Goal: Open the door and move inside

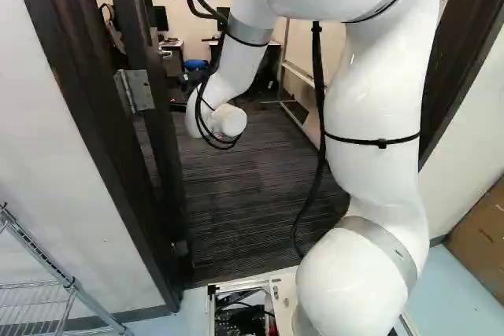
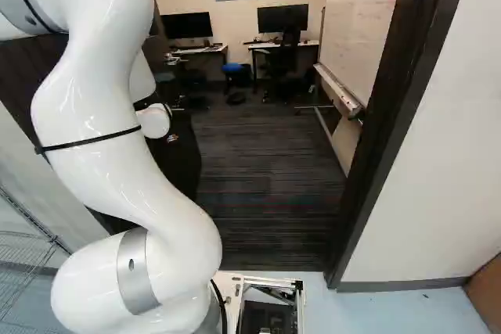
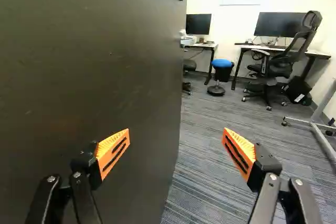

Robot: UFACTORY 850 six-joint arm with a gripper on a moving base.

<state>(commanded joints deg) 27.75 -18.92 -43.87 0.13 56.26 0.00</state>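
The dark door [image 3: 94, 61] stands swung inward, its face filling the space ahead of one finger in the wrist view. In the left base view the door [image 1: 152, 76] is seen nearly edge-on, with a metal lever handle [image 1: 165, 54] and a hinge [image 1: 134, 90]. The doorway's dark frame [image 2: 389, 127] rises on the other side. My arm's white wrist [image 1: 228, 120] reaches into the opening and hides the gripper's fingers in both base views. In the wrist view the gripper [image 3: 176, 137] is open with nothing held; its other finger faces the room past the door's edge.
Beyond the doorway lies striped carpet [image 2: 266, 185]. Farther in are desks with monitors, an office chair [image 3: 278, 59], a blue-topped stool [image 3: 222, 65] and a wheeled whiteboard [image 2: 364, 29]. A wire rack [image 1: 35, 297] stands by the wall left of the doorway, a brown box [image 1: 480, 230] to the right.
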